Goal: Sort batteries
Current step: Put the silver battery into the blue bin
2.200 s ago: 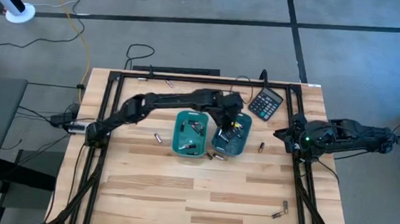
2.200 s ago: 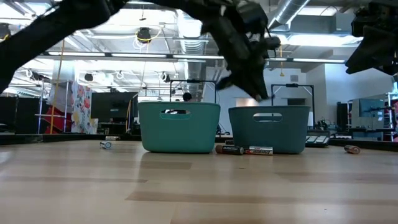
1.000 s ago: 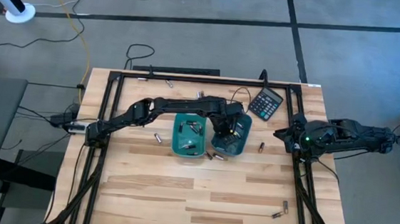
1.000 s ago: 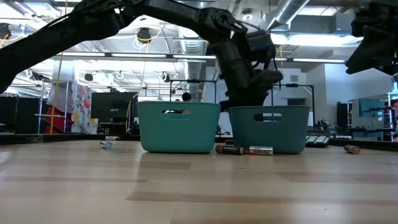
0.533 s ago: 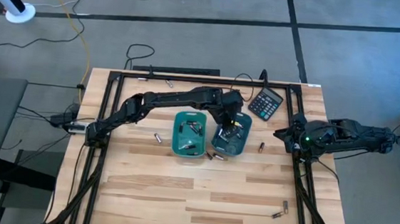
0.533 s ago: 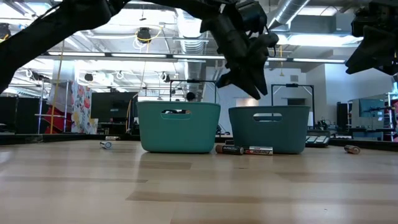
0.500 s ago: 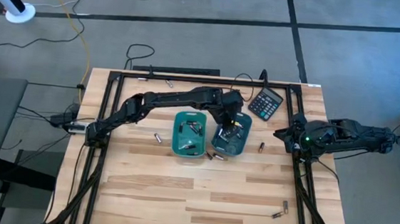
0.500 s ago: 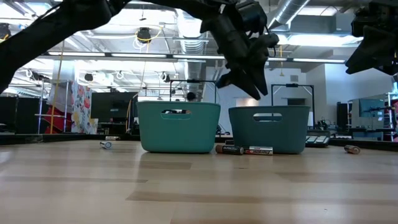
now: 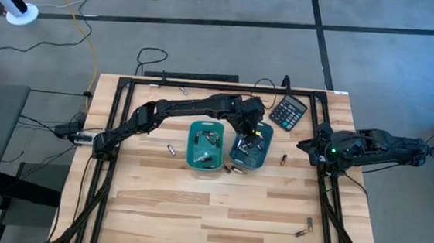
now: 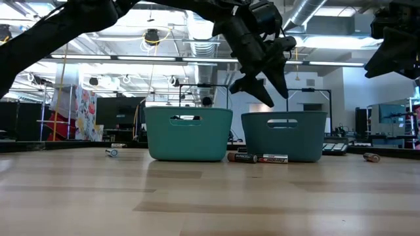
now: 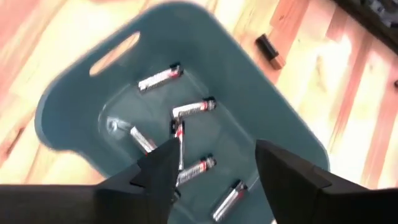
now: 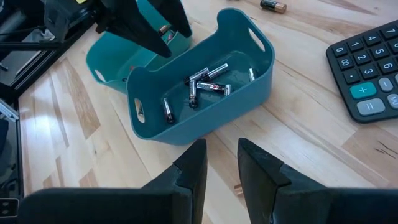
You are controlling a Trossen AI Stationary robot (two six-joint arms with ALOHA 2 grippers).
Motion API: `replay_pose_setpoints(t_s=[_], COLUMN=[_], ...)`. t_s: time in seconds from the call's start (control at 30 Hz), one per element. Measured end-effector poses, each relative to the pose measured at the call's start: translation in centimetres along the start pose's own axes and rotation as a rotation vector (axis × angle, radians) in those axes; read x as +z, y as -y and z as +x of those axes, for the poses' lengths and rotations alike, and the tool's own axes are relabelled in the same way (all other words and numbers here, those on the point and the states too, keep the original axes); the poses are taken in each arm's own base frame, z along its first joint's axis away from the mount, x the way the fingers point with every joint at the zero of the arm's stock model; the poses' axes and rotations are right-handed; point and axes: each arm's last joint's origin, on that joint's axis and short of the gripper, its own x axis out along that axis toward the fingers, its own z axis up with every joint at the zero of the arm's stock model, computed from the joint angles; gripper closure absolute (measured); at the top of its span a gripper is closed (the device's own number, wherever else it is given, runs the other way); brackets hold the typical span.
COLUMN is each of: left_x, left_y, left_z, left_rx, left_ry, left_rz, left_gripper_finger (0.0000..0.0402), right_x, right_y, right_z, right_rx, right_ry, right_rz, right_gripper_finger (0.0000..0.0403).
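Observation:
Two teal trays stand side by side mid-table, the left tray (image 9: 206,145) and the right tray (image 9: 251,147). Both hold several small batteries; those in the right tray (image 11: 186,112) lie flat on its floor. More batteries lie loose on the wood, two by the trays' near side (image 10: 252,158) and one beyond the right tray (image 9: 283,158). My left gripper (image 11: 214,155) hovers open above the right tray with nothing between its fingers (image 10: 268,85). My right gripper (image 12: 222,165) waits at the table's right edge (image 9: 308,146), its fingers a narrow gap apart.
A black calculator (image 9: 288,112) lies at the far right of the table. Other loose batteries lie left of the trays (image 9: 172,149), near the far edge (image 9: 182,90) and at the near right corner (image 9: 304,229). A black frame rail (image 9: 204,83) borders the tabletop.
A second ago my left gripper was lowered into the right tray's mouth. It has since risen clear above the tray, and in the low view its fingers stand wider apart than half a second ago.

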Motion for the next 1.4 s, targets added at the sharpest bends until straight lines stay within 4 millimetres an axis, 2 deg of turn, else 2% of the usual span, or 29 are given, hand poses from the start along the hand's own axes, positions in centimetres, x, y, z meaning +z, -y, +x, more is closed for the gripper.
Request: replay_pose_setpoints(t_s=[0.17, 0.7, 0.83, 1.1, 1.4], left_x=[0.7, 1.2, 1.3, 1.2, 1.2], left_y=[0.1, 0.6, 0.5, 0.3, 0.3], left_z=[0.0, 0.0, 0.0, 0.0, -0.6], left_rx=[0.036, 0.011, 0.023, 0.06, 0.069], left_ry=[0.095, 0.16, 0.166, 0.164, 0.159], left_rz=[0.013, -0.041, -0.049, -0.033, -0.083], left_gripper_finger=[0.017, 0.0162, 0.0133, 0.004, 0.0025], right_x=[0.0, 0.0, 0.0, 0.0, -0.1], right_y=[0.0, 0.0, 0.0, 0.0, 0.0], right_z=[0.0, 0.0, 0.0, 0.0, 0.0], right_rx=[0.0, 0.0, 0.003, 0.005, 0.001], right_ry=[0.0, -0.001, -0.005, -0.009, -0.012], right_rz=[0.0, -0.012, -0.012, -0.016, -0.014], right_gripper_finger=[0.0294, 0.0294, 0.0294, 0.0294, 0.0294])
